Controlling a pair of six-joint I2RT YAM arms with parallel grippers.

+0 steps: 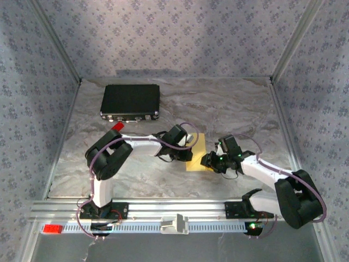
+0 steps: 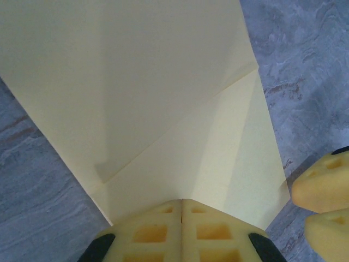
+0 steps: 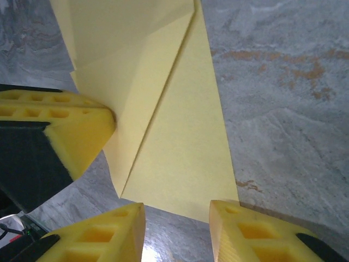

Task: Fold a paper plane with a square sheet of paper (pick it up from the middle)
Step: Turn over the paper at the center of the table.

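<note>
The pale-yellow sheet of paper lies partly folded on the marble table between both arms; diagonal flaps overlap it. My left gripper is shut, its closed fingertips resting against the folded paper's near edge; whether a layer is pinched is not visible. My right gripper is open at the paper's other end, its two fingers straddling the paper's corner edge with bare table between them and nothing held. Its fingertips show at the lower right of the left wrist view.
A black rectangular case lies at the back left. A small red brick sits just behind the left arm's elbow. Patterned walls close in three sides, and a metal rail runs along the near edge.
</note>
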